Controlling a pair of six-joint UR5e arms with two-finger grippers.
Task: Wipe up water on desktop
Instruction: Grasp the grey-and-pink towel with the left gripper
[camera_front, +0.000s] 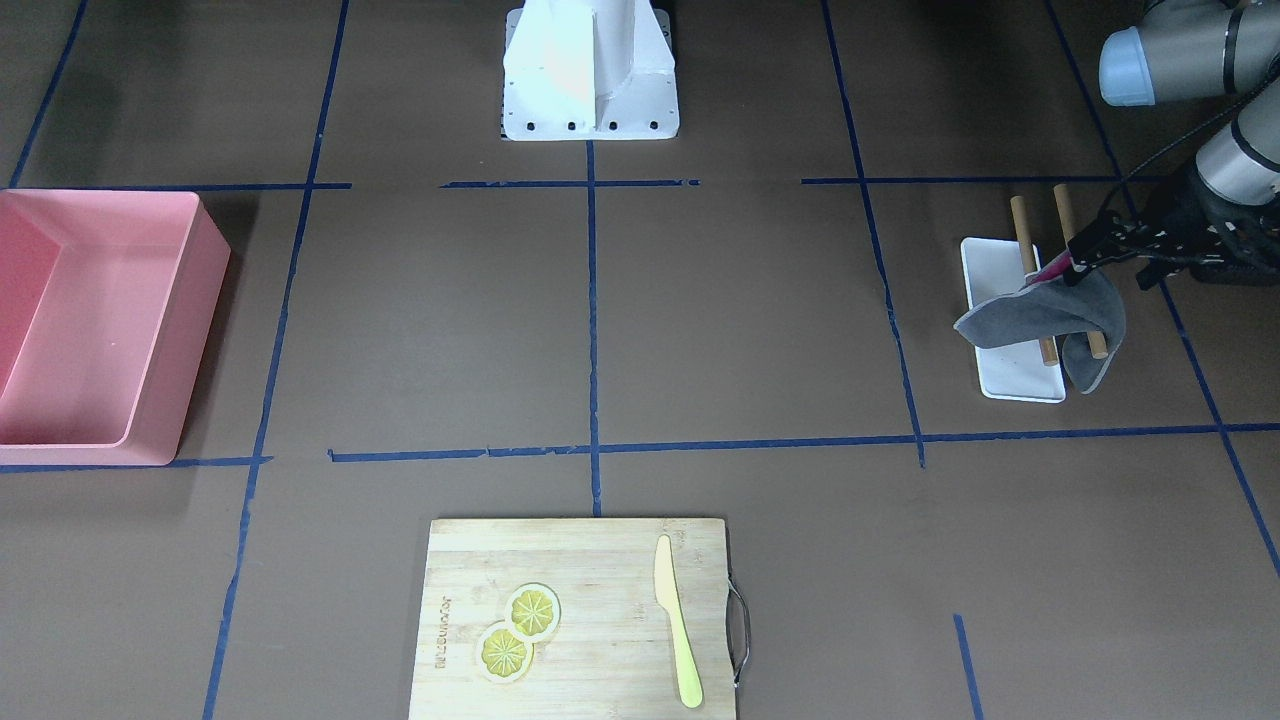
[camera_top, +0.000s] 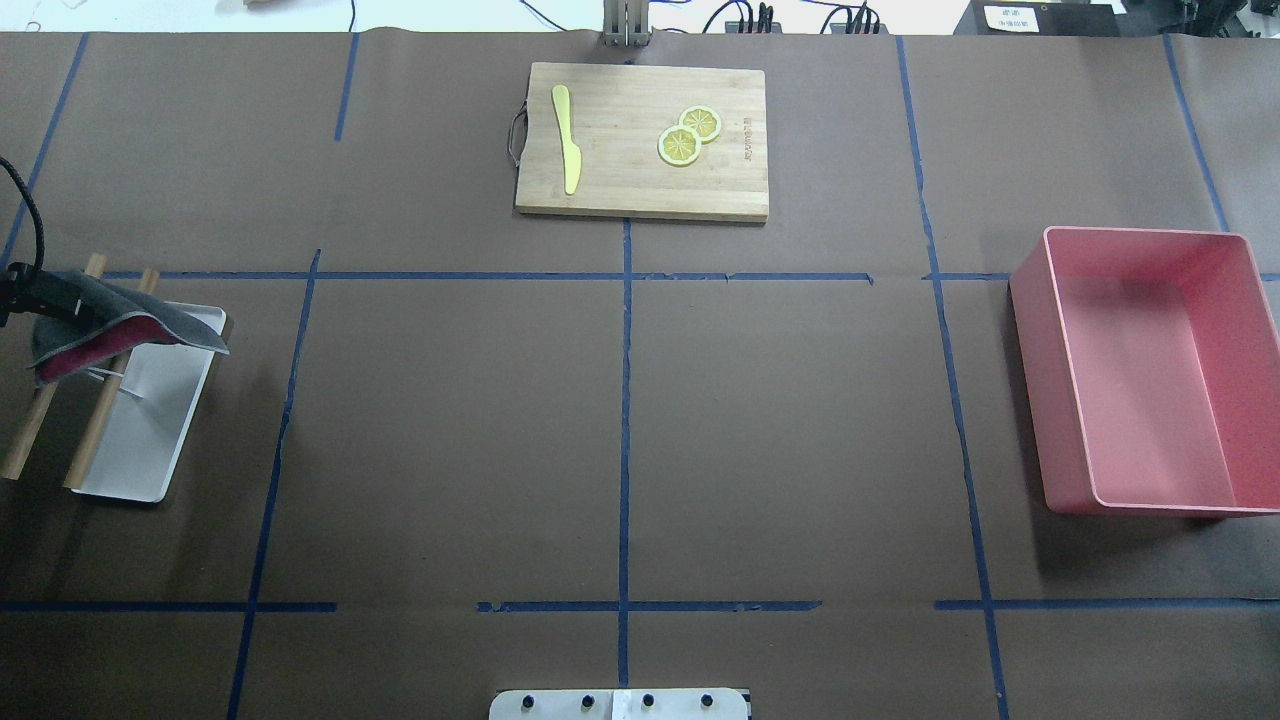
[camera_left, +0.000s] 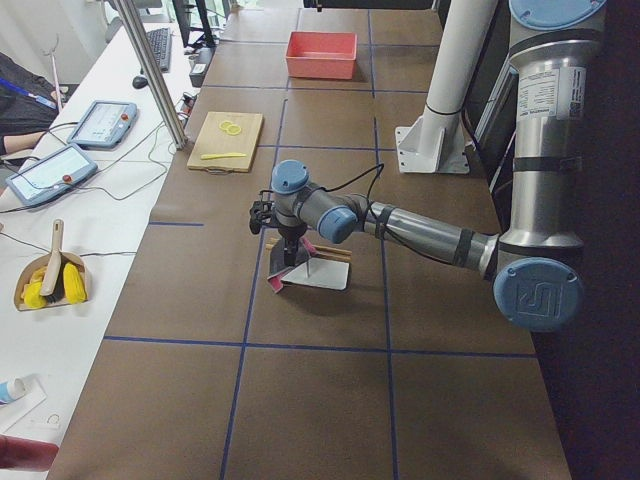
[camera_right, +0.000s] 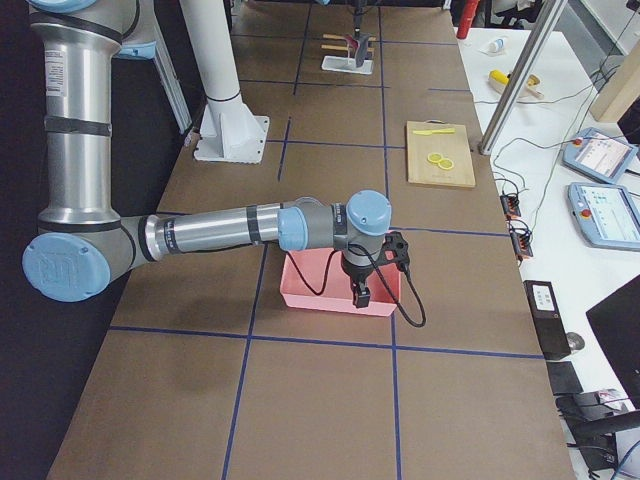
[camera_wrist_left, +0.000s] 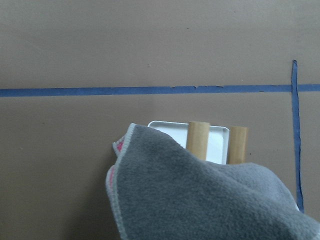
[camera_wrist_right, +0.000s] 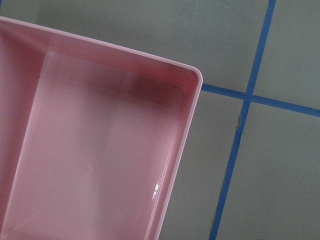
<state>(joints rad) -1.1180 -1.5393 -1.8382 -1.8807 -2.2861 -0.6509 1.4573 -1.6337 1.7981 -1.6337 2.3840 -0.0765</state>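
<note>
The desktop (camera_front: 700, 330) is dark brown with blue tape lines; it also shows in the overhead view (camera_top: 780, 420). I see no water on it. My left gripper (camera_front: 1085, 255) is open at a grey cloth with a pink underside (camera_front: 1050, 320). The cloth hangs over a small white tray (camera_front: 1005, 275) with two wooden rods (camera_front: 1022, 230) across it. The cloth also shows in the overhead view (camera_top: 120, 320) and fills the lower part of the left wrist view (camera_wrist_left: 200, 200). My right gripper (camera_right: 358, 290) hangs beside the pink bin (camera_right: 340, 285); I cannot tell whether it is open or shut.
The pink bin (camera_front: 90, 320) stands empty at the table's right end and shows in the right wrist view (camera_wrist_right: 100, 150). A wooden cutting board (camera_front: 580, 620) holds two lemon slices (camera_front: 518, 630) and a yellow knife (camera_front: 675, 620). The white robot base (camera_front: 590, 70) stands at the near edge.
</note>
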